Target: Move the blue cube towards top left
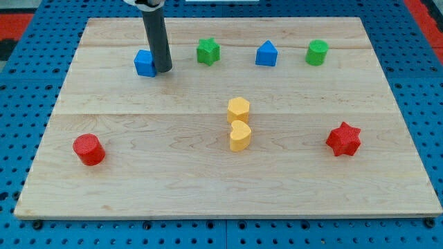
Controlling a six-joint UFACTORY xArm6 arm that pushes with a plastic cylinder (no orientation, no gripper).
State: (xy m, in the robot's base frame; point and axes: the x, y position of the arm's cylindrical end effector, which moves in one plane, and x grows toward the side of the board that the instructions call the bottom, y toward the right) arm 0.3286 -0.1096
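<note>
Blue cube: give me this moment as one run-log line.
task: push blue cube top left | my tip: touching cube's right side | cube: upper left of board, short of corner | nearest neighbour: green star, to its right

The wooden board [208,187] carries eight blocks — two blue, two green, two yellow, two red — seemingly all upright.

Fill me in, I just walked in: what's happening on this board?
A robot arm with a rod is nudging the blue cube toward the board's top left. My tip sits against the cube's right side, near the view's top left. The other blocks lie apart, except the two yellow ones side by side, all untouched.
</note>
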